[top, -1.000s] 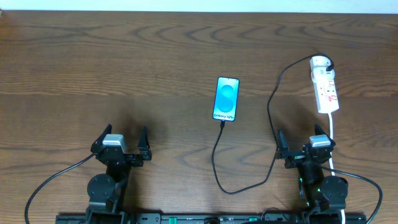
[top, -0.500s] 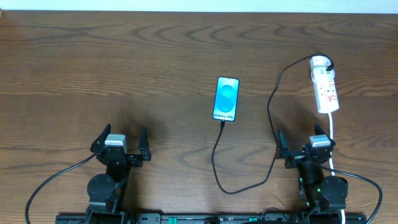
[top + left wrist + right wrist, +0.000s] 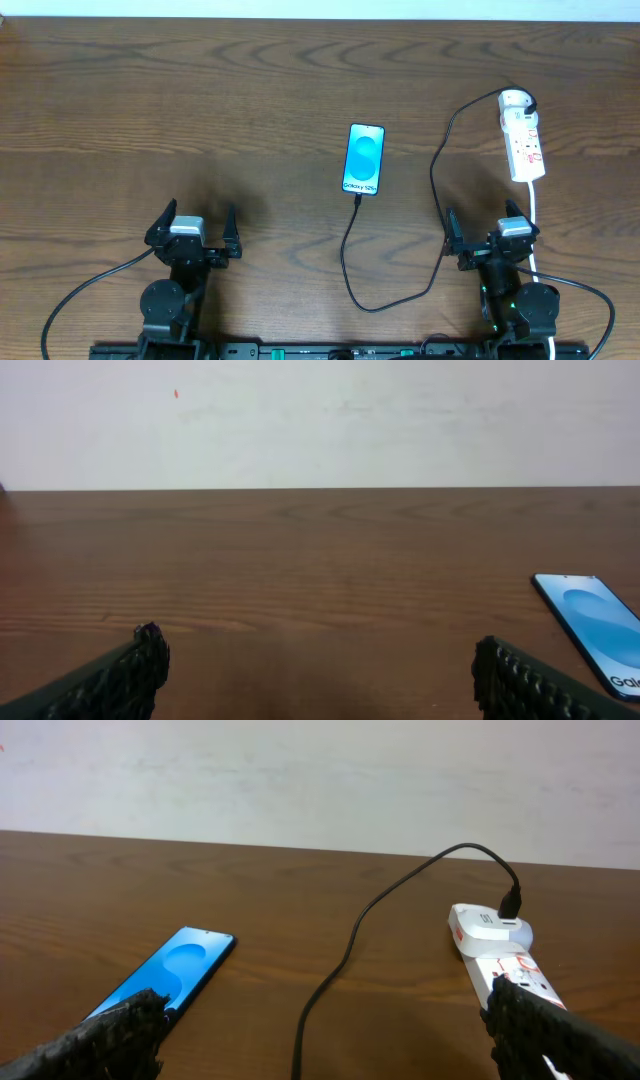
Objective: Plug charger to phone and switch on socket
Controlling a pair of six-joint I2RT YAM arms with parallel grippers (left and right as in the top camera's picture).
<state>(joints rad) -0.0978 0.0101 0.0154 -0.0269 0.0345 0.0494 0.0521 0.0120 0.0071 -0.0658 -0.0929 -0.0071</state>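
Overhead: a dark wooden table (image 3: 150, 100). The phone (image 3: 365, 159) lies face up near the middle, its screen lit blue, with bare wood on every side. The charger (image 3: 350, 270) runs from the phone's near edge, loops toward me, then climbs to the far end of the socket (image 3: 523, 140), which lies at the right of the table, far of the right arm. The connector looks seated in the phone, but it is too small for me to be sure. The left gripper (image 3: 198, 218) and the right gripper (image 3: 488, 225) sit at the near edge, jaws spread wide, holding nothing.

Left wrist: my two fingers (image 3: 120, 680) frame open wood back to the table's far edge and a pale wall (image 3: 320, 420). The phone is at the right border.

Right wrist: the phone lies left, the cable crosses the middle, and the socket lies right, just beyond my right fingertip.
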